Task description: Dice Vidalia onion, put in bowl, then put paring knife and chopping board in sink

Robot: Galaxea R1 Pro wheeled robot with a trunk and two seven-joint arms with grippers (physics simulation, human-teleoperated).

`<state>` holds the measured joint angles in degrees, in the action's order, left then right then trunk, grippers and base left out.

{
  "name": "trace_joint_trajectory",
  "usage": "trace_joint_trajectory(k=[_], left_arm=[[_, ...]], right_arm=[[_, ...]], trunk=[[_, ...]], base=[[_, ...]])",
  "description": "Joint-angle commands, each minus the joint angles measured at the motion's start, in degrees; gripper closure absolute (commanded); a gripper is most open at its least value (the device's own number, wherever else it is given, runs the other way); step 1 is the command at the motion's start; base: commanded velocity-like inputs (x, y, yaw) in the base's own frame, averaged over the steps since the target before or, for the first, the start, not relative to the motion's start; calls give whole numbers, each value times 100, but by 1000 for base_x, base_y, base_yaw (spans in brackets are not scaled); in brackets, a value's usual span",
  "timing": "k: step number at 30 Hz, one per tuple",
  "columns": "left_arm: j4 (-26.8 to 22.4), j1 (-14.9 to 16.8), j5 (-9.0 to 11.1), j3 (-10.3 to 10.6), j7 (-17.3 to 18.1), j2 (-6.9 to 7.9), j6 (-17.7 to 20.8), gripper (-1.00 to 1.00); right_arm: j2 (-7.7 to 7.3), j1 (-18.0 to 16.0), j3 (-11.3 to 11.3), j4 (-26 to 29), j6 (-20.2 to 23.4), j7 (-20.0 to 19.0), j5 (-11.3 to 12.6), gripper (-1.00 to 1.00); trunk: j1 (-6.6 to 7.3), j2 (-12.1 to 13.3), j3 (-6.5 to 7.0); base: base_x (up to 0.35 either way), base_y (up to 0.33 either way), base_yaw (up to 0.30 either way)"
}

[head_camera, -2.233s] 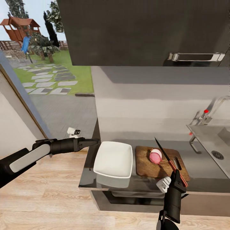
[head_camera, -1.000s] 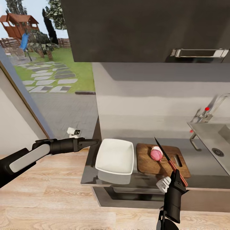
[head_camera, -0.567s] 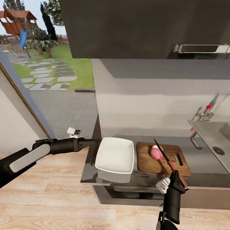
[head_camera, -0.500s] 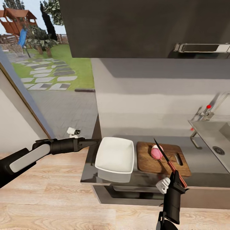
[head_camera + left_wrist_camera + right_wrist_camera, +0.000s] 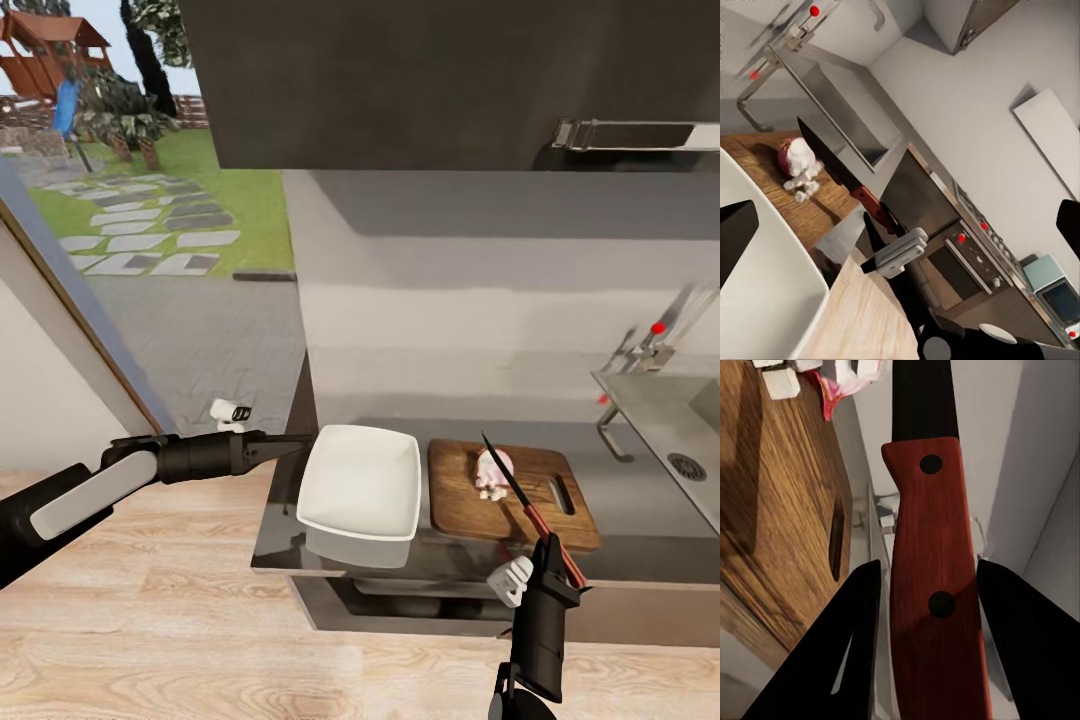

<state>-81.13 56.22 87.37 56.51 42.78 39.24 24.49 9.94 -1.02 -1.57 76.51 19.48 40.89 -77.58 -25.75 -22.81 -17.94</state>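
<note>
right wrist view: right end effector point(image 5: 926, 649) clenched around paring knife point(image 5: 934, 585), blade tip cut off, onion point(image 5: 844, 376) half out of frame

No readable text, labels or numbers anywhere.

Open air ahead of the left jaws, above the bowl point(image 5: 360, 482)

Beyond the right jaws, the paring knife point(image 5: 528, 510) slanted over the chopping board point(image 5: 512, 482), crowding the diced onion point(image 5: 492, 473).
</note>
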Motion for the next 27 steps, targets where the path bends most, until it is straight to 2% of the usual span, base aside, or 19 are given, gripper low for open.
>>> trace_joint_trajectory(k=[1, 14, 27], left_arm=[[0, 12, 60, 18, 3, 5, 39, -100], [0, 12, 60, 18, 3, 5, 25, -100], [1, 12, 60, 18, 3, 5, 21, -100]], right_arm=[[5, -3, -9, 2, 30, -11, -47, 100], [5, -3, -10, 3, 30, -12, -47, 100], [5, -3, -6, 1, 26, -11, -47, 100]], trunk=[[-3, -11, -11], [-3, -11, -14], [-3, -11, -117]], base=[[0, 0, 0], [0, 0, 0], [0, 0, 0]])
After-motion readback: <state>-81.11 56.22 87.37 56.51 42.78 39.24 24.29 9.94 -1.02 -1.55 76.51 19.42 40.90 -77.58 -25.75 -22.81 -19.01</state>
